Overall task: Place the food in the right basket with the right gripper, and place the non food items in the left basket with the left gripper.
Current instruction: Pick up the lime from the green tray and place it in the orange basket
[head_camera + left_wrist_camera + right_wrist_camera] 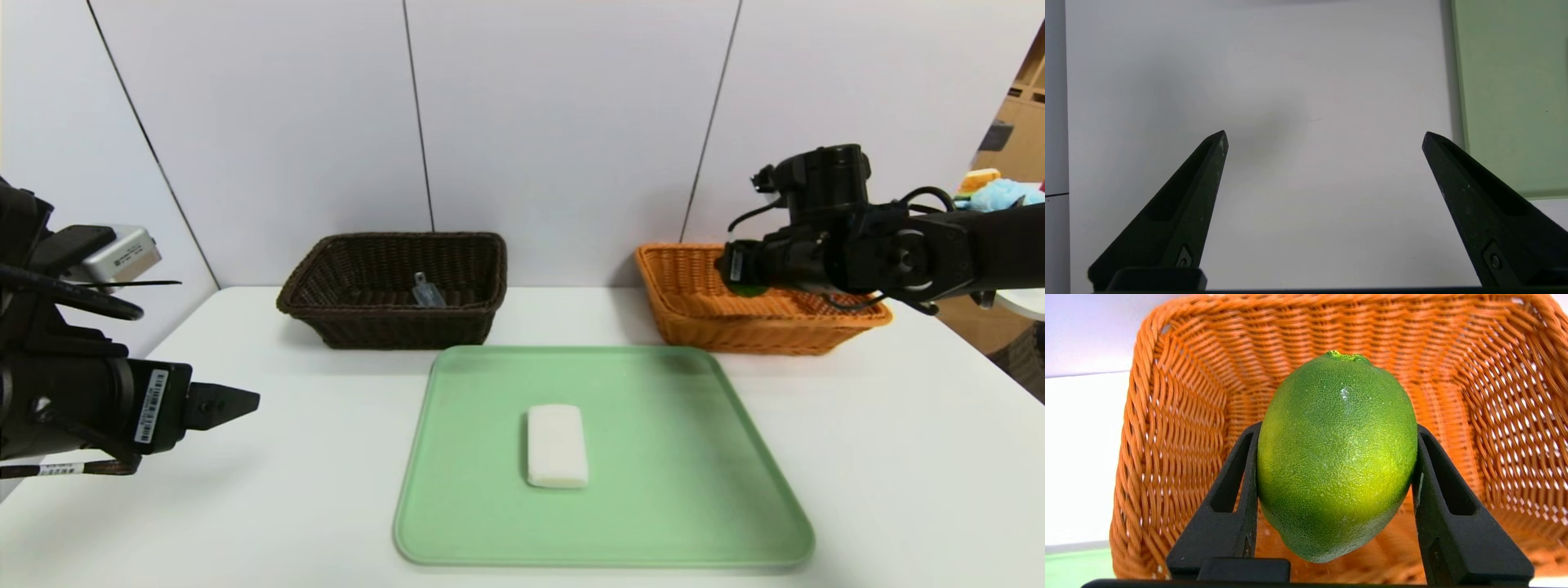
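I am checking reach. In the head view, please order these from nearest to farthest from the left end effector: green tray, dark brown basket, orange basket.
1. Flat green plastic tray, centre, beside the left end effector.
2. Dark brown wicker basket, behind.
3. Orange wicker basket, far right.

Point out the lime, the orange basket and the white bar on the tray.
lime [1335, 457]: right wrist view, middle of its skin.
orange basket [694, 314]: head view, front wall.
white bar [557, 446]: head view, top face.

Looks like a lab test cell: a bare white table [898, 457] boxed in by plain white panels [563, 122], with shelving [1030, 82] of a wider room glimpsed past the right edge.
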Controlling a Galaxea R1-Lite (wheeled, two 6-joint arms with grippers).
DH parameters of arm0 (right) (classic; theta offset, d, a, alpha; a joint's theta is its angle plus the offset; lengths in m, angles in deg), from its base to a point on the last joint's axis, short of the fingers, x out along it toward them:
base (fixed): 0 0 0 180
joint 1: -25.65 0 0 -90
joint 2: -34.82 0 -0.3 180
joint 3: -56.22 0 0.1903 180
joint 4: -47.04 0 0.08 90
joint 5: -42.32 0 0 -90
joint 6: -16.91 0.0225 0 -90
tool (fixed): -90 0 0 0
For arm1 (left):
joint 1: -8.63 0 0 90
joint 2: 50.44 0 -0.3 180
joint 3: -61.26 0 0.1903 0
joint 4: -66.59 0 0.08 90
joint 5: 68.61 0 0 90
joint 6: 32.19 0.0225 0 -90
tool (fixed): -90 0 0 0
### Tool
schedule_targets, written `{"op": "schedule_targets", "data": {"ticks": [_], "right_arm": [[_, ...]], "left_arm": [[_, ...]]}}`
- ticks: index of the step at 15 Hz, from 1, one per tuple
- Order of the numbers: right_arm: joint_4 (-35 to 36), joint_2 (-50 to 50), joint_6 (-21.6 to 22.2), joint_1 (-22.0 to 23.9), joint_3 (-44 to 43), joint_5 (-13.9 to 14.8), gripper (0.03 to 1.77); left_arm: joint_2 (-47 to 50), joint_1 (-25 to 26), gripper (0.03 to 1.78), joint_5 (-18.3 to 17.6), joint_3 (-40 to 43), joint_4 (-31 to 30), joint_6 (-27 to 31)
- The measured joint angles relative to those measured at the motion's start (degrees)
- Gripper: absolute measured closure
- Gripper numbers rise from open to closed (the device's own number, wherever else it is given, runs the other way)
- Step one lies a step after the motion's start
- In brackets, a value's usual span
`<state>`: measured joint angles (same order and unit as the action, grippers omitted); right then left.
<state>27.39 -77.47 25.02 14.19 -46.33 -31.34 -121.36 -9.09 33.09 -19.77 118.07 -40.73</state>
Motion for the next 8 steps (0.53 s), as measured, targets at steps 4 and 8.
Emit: {"op": "schedule_targets", "data": {"ticks": [4,8], "right_arm": [[2.8,-2.2,-1.0,0.1,-0.1,0.0,0.78],[3.9,-4.3,-2.2,0.1,-0.3,0.1,0.78]], "left_arm": [[-0.4,0.0,0.12,-0.1,0.1,-0.4,0.0],[-0.7,0.1,0.12,0.0,0.1,-0.5,0.0]]}}
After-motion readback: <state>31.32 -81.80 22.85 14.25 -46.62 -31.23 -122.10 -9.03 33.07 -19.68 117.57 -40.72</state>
